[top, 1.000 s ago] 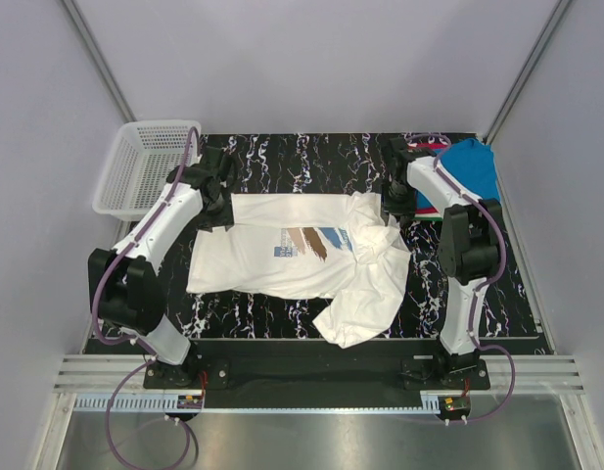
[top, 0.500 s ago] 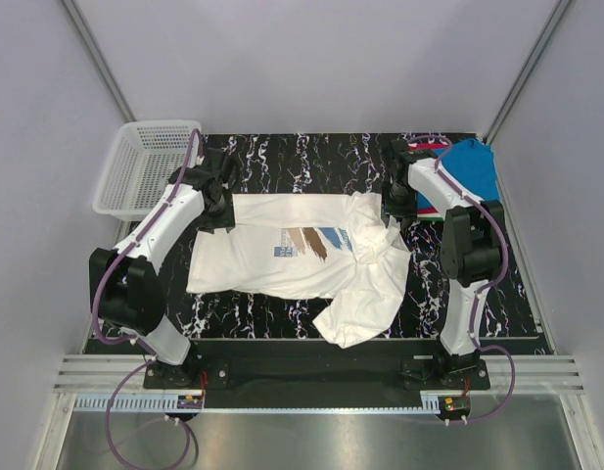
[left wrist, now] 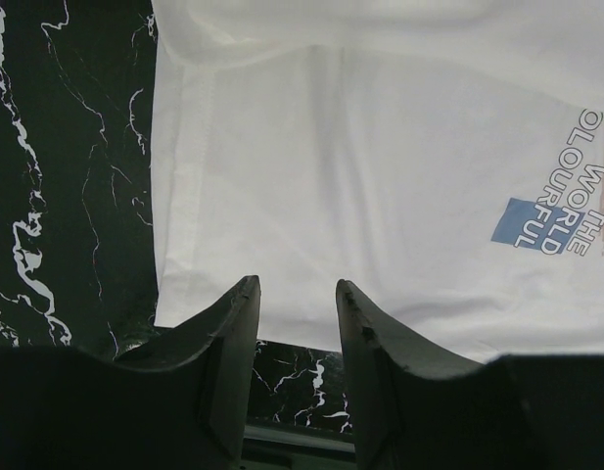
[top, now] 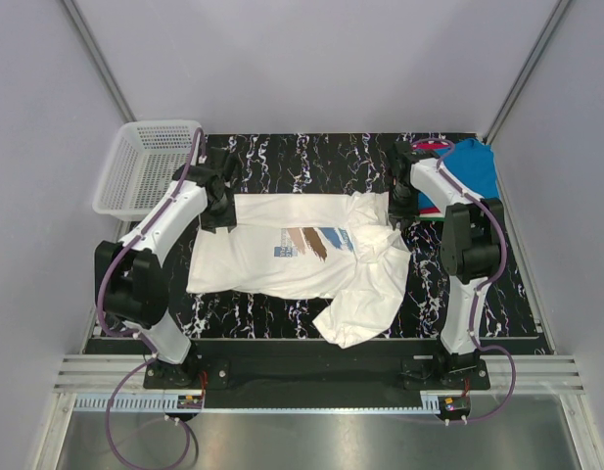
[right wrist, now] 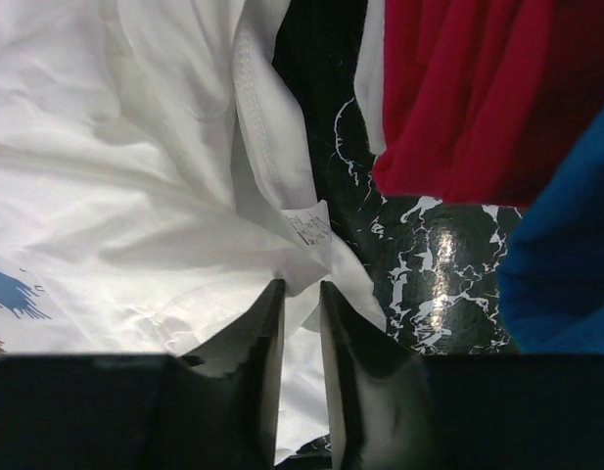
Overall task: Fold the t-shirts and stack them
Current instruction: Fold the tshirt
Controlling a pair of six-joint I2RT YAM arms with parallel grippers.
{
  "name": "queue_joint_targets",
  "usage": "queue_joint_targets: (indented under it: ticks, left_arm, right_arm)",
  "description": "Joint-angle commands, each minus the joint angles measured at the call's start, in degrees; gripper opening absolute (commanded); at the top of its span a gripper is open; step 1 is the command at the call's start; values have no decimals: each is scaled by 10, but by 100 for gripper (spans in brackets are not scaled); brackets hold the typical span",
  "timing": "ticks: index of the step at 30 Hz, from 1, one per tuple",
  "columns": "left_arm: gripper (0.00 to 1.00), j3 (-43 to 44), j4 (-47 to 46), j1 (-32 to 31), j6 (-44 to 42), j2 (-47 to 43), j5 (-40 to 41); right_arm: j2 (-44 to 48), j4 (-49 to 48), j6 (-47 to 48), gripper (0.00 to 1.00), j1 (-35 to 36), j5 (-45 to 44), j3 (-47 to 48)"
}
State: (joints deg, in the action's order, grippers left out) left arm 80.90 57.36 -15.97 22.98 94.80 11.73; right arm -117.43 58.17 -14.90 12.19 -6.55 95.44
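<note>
White t-shirt (top: 282, 257) lies spread on the table (top: 311, 157), print (top: 306, 240) facing up. Its right half is bunched, with one flap hanging toward the near edge.

Left gripper (top: 219, 206) sits at the shirt's far-left corner. In the wrist view its jaws stand apart over the shirt's edge. Flat cloth and a strip of table show in the gap, and nothing is pinched.

Right gripper (top: 399, 211) is at the far-right corner, over the rumpled collar area. Its jaws are drawn close with only a narrow slit between them. A fold of white cloth carrying a small label (right wrist: 309, 227) runs toward the slit. I cannot tell whether the cloth is actually clamped.

Red t-shirt (right wrist: 458, 88) and blue t-shirt (top: 473, 166) lie together at the far-right corner of the table, just beside the right gripper and apart from the white shirt.

Left arm: elbow low at the near-left, forearm angled forward and inward to the corner. Right arm: upright by the right edge, forearm reaching far, wrist turned inward and pointing down.

Basket (top: 120, 181) stands off the far-left corner of the table, near the left gripper.
</note>
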Motion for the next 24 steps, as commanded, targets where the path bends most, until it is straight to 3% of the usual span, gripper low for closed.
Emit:
queue_joint_targets:
  ticks: [1, 4, 5, 8, 12, 20, 24]
  left_arm:
    - [41, 29, -6, -3, 0, 2, -12]
    - [41, 31, -5, -3, 0, 3, -13]
    - [41, 30, -5, -3, 0, 4, -13]
    - [41, 34, -4, -3, -1, 6, -11]
    - [41, 36, -5, -3, -3, 9, -11]
    - [41, 47, -3, -3, -8, 20, -10]
    - [40, 45, -3, -3, -9, 21, -9]
  right_arm:
    - [-8, -5, 0, 24, -3, 9, 12]
    - [-12, -6, 0, 25, -3, 16, 15]
    - [-16, -4, 0, 37, -3, 16, 15]
    - [-14, -4, -1, 45, -4, 17, 14]
    - [-12, -3, -3, 48, -4, 26, 14]
    - [-10, 3, -10, 46, -4, 60, 15]
    - [-18, 6, -12, 36, -4, 64, 12]
